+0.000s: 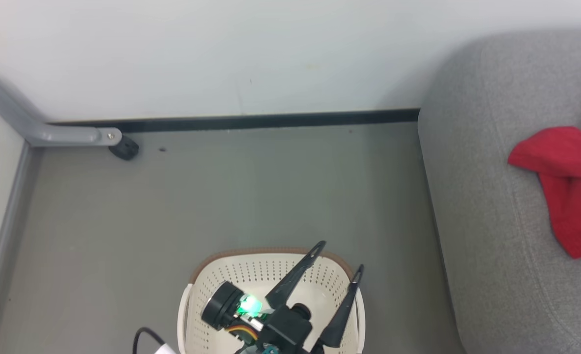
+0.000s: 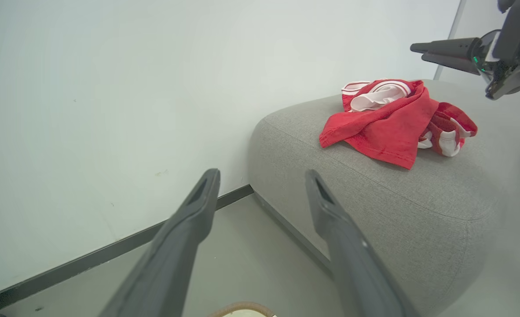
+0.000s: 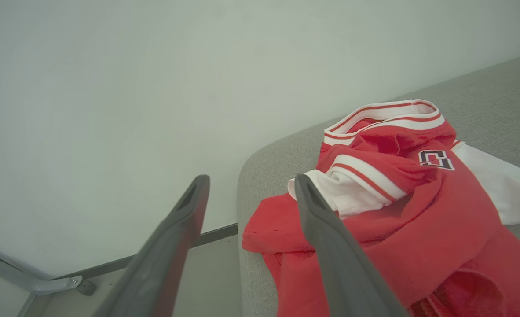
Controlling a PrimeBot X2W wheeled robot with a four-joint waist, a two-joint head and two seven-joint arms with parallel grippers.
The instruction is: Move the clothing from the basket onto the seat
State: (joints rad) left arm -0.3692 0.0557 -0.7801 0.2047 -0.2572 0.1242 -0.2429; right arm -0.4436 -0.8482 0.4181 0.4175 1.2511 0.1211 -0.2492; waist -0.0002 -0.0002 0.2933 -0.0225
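One basket (image 1: 251, 275) | left gripper (image 1: 339, 256) above, jaws apart | clothing (image 1: 570, 196) on seat (image 1: 482, 196)

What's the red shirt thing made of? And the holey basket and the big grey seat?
The clothing looks like thin sports cloth, maybe polyester: it crumples in soft folds. The basket seems smooth cream plastic, with rows of round holes and a brown rim. The seat looks like padded grey woven cloth: you can see its weave and stitched seams.
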